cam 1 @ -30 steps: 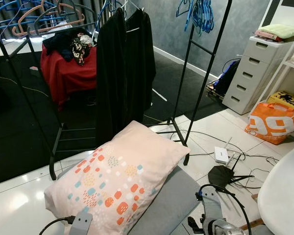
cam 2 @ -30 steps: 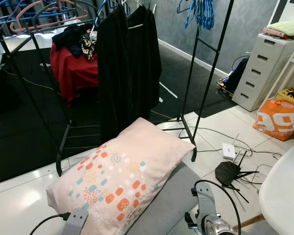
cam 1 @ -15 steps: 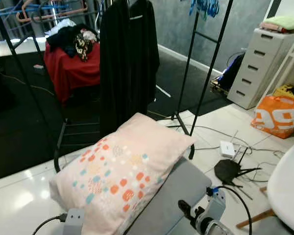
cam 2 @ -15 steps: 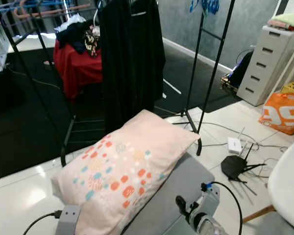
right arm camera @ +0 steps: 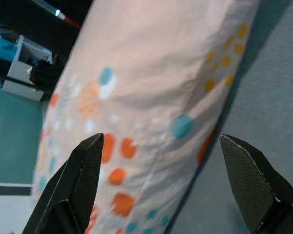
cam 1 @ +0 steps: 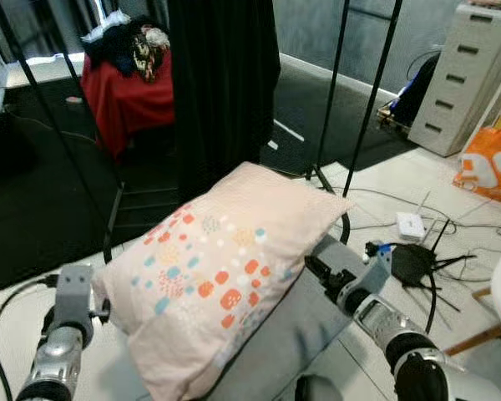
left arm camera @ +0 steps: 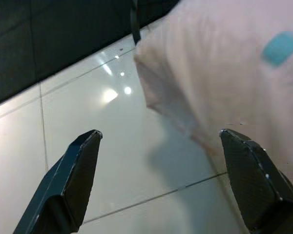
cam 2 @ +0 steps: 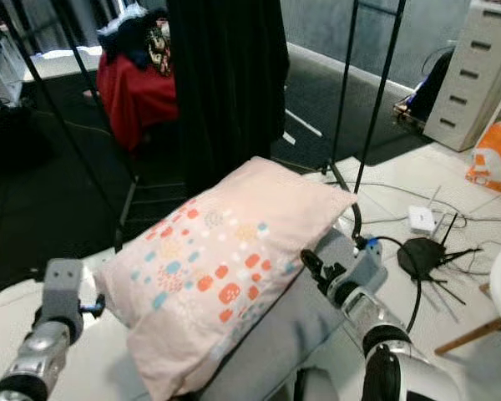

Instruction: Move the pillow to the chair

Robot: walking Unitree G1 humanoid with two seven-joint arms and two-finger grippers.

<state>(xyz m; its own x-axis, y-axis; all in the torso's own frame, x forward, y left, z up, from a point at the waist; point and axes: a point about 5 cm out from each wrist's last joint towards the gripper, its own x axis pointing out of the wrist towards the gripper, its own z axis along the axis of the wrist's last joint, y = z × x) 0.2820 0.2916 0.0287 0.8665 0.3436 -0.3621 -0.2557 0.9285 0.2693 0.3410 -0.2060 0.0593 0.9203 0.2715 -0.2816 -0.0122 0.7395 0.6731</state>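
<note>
pillow [cam 1: 221, 267] on grey cushion [cam 1: 305, 322] | left tool [left arm camera: 158, 180], right tool [right arm camera: 158, 180] spread wide at its edges

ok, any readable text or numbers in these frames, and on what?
Orange bag: large white characters, cut off by the frame edge; they look like "9" or "S", not readable for sure.
White box on the floor: no legible marking.
Pillow: coloured dots, no text.
</note>
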